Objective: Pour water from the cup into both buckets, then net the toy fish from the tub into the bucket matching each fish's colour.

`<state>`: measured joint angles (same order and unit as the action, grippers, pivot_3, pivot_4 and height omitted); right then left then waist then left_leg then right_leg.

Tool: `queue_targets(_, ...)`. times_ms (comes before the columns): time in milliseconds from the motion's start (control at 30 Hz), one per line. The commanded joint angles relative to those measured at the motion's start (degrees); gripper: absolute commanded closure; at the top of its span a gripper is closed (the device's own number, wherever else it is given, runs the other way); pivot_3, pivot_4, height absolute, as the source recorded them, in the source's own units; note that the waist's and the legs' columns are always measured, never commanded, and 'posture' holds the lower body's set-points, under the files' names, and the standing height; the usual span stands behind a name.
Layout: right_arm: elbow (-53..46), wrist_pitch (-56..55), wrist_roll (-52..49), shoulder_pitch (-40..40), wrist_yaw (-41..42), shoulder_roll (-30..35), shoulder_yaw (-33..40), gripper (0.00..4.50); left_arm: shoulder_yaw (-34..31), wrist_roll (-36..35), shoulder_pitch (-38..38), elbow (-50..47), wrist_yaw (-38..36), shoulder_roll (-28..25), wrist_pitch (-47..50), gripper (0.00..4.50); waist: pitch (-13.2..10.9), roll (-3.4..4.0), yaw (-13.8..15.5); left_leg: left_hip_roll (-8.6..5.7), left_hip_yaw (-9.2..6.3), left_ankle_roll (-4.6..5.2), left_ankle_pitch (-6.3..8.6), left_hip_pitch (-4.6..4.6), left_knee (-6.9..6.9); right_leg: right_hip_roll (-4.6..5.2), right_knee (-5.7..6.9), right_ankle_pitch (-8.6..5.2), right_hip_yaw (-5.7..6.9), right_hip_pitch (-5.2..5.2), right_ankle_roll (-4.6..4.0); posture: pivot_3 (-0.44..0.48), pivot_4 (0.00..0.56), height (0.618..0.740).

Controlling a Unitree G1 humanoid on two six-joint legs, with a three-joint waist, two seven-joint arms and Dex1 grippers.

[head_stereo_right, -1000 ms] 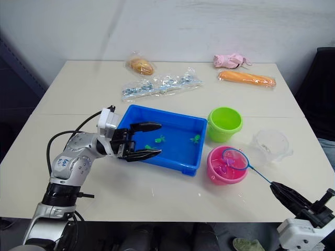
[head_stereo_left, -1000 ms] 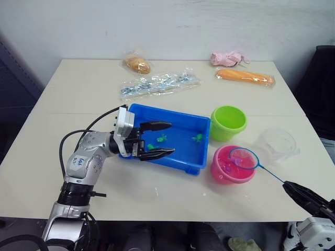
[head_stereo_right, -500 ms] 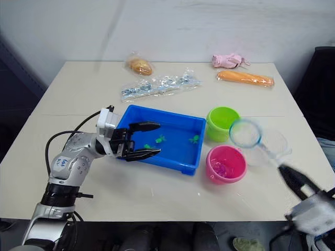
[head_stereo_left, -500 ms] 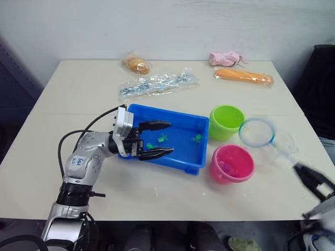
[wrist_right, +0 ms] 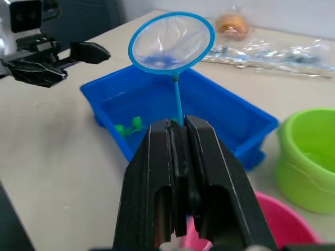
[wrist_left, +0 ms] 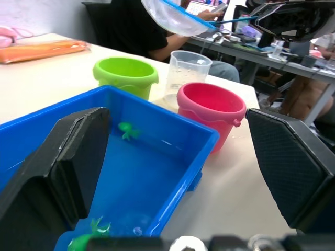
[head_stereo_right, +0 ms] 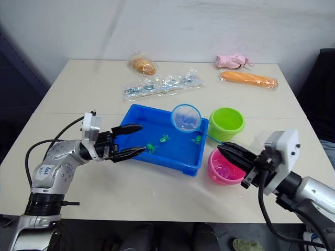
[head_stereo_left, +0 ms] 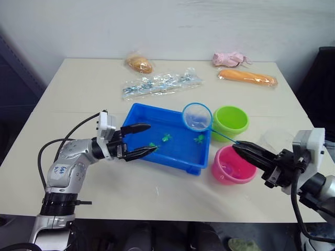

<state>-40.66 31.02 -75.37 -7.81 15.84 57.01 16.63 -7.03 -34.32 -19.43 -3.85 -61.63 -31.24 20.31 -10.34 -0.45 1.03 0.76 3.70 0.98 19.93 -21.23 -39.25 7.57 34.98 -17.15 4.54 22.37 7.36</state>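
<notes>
The blue tub (head_stereo_left: pixel 173 163) sits mid-table with three small green fish, one of them (head_stereo_left: pixel 166 138) near its middle. My left gripper (head_stereo_left: pixel 152 137) is open, its fingers spread over the tub's left end and holding nothing. My right gripper (head_stereo_left: pixel 239 149) is shut on the net's thin handle, just above the pink bucket (head_stereo_left: pixel 229 172). The net's blue hoop (head_stereo_left: pixel 197 116) hangs over the tub's far right corner. The green bucket (head_stereo_left: pixel 230 121) stands right of the tub, behind the pink one. The clear cup (head_stereo_left: pixel 277 139) stands right of the buckets, partly hidden by my right arm.
At the back of the table lie a bagged bun (head_stereo_left: pixel 138 64), a clear packet (head_stereo_left: pixel 159 83), a wrapped orange stick (head_stereo_left: pixel 247 77) and a pink cloth toy (head_stereo_left: pixel 230 58). In the left wrist view, people sit at desks beyond the table.
My right arm swung the net from over the pink bucket out to the right, then left and forward until the hoop hung over the tub. My left gripper drew back slightly to the left.
</notes>
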Motion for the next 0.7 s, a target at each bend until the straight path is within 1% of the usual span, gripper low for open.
queue_targets(33, 6.16, 11.55, -10.55, 8.67, -11.53, 1.61, -8.27, 4.50, -2.78, -0.93, 1.94, -4.05, 1.79, -1.17, -0.27, 0.04, -0.03, -0.06, -0.37, -0.01, 0.01, 0.03, -0.01, 0.00, 0.00, 0.04, -0.06, 0.01, 0.01, -0.02, 0.00, 0.000, 0.150, 0.740)
queue_targets(133, 9.10, 16.54, -16.20, 16.14, -16.37, 0.92, -12.39, 4.50, -3.80, -0.79, 3.49, -5.72, 3.12, -1.67, -0.33, 0.04, -0.04, -0.03, -0.25, 0.03, -0.05, 0.01, -0.01, -0.08, 0.02, 0.06, -0.06, -0.01, 0.06, 0.06, -0.05, 0.000, 0.150, 0.740)
queue_targets(233, 10.81, 18.90, -20.46, 20.14, -20.02, -0.14, -13.96, 4.50, -4.43, -1.06, 4.48, -6.80, 3.84, -1.95, -0.28, 0.04, -0.05, -0.02, 0.18, 0.03, -0.04, 0.00, -0.02, -0.14, 0.02, 0.00, 0.00, -0.01, 0.13, 0.12, -0.05, 0.000, 0.150, 0.740)
queue_targets(333, 13.67, 22.38, -25.37, 26.13, -26.09, -0.19, -17.67, 4.50, -4.99, -1.34, 5.73, -8.44, 4.59, -2.05, -0.07, 0.04, -0.05, -0.02, 0.23, -0.01, 0.03, 0.03, -0.01, -0.16, -0.01, 0.02, -0.01, 0.02, 0.10, 0.10, 0.01, 0.000, 0.150, 0.740)
queue_targets(467, 17.10, 26.20, -31.80, 32.53, -32.31, 1.21, -21.86, 4.50, -5.15, -1.33, 6.18, -9.37, 5.52, -1.98, 0.07, 0.04, -0.05, -0.02, 0.18, 0.01, 0.01, 0.04, 0.00, -0.21, -0.01, 0.01, -0.04, 0.02, 0.10, 0.14, 0.01, 0.000, 0.150, 0.740)
queue_targets(600, 20.20, 28.54, -36.44, 36.81, -36.69, 2.19, -24.95, 4.50, -5.00, -1.36, 6.28, -9.82, 6.21, -1.89, 0.18, 0.04, -0.05, -0.02, 0.17, 0.03, 0.02, 0.04, 0.00, -0.25, -0.01, 0.00, -0.06, 0.02, 0.12, 0.17, 0.01, 0.000, 0.150, 0.740)
queue_targets(700, 22.72, 30.66, -37.63, 39.14, -39.26, 2.72, -26.95, 4.50, -4.68, -1.27, 6.16, -10.13, 6.79, -1.66, 0.19, 0.04, -0.05, -0.02, 0.13, 0.02, 0.04, 0.05, 0.00, -0.27, -0.01, 0.01, -0.07, 0.02, 0.11, 0.18, 0.01, 0.000, 0.150, 0.740)
